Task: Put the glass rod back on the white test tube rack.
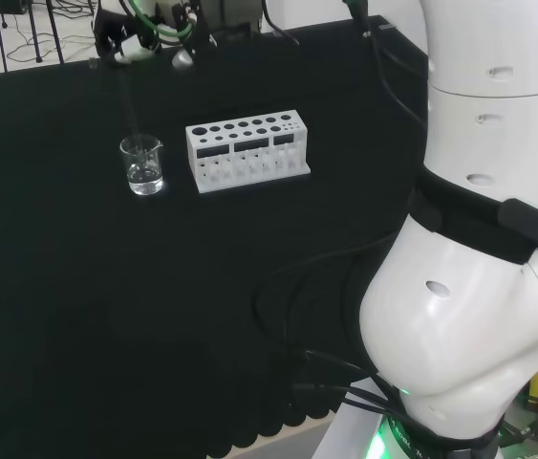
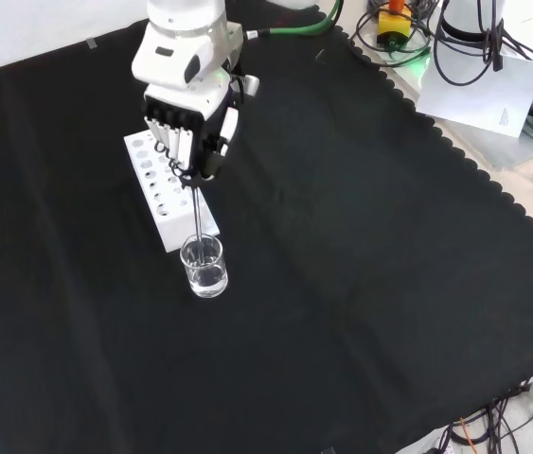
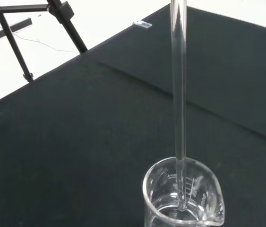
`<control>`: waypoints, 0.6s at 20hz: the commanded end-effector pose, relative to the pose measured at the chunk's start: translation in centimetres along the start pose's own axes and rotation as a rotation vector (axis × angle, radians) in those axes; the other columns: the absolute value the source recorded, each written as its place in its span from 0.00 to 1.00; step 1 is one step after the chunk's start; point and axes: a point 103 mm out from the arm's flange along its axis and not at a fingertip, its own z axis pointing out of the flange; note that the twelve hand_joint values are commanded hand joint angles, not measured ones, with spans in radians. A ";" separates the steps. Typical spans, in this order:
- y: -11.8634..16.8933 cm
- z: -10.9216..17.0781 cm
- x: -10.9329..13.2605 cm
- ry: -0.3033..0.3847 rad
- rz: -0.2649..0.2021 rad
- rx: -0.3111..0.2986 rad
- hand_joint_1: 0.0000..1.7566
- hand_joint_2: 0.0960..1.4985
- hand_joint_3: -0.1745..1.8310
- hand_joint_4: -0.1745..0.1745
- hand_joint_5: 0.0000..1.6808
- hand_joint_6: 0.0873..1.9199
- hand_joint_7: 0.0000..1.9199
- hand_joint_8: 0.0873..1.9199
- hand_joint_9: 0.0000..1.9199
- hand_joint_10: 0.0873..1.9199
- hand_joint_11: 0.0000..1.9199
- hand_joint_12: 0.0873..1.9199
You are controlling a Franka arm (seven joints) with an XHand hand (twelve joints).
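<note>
Hand (image 2: 193, 128) pinches the rod (image 2: 196, 219) upright, tip still in the beaker (image 2: 204, 267).
Front view, upper left: fingers curl round the rod's top, above the rack (image 2: 166, 195). Rod not yet lifted clear; moving it across and setting it in the rack is all left, I judge.

This place is a robotics laboratory made ready for chemistry handling. A bench is covered with a black cloth (image 2: 361, 284) with a scalloped edge. On it stand laboratory pieces: a white test tube rack (image 1: 247, 150) with many round holes, a small clear glass beaker (image 2: 204, 267) with a little clear liquid, and a glass rod (image 3: 178, 94). A white robot arm (image 1: 479, 239) with black cables rises beside the bench. Around it there are a black tripod (image 3: 38, 28), cables on the floor and electronic devices (image 2: 408, 28) at the bench edge.
</note>
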 end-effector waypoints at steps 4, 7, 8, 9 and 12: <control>-2.5 -5.9 -0.9 -0.019 0.050 -0.035 0.73 0.70 0.09 0.00 0.61 0.29 0.58 0.55 0.86 0.34 0.92 0.14; -3.0 -7.3 -1.5 -0.022 0.079 -0.042 0.73 0.70 0.09 0.00 0.61 0.29 0.58 0.55 0.86 0.34 0.92 0.14; -3.2 -7.6 -1.7 -0.023 0.087 -0.044 0.73 0.70 0.09 0.00 0.61 0.29 0.58 0.55 0.86 0.34 0.92 0.14; -3.5 -8.0 -1.9 -0.025 0.095 -0.047 0.73 0.70 0.09 0.00 0.61 0.29 0.58 0.55 0.86 0.34 0.92 0.14; -4.2 -8.8 -3.0 -0.029 0.118 -0.055 0.73 0.70 0.09 0.00 0.61 0.29 0.58 0.55 0.86 0.34 0.92 0.14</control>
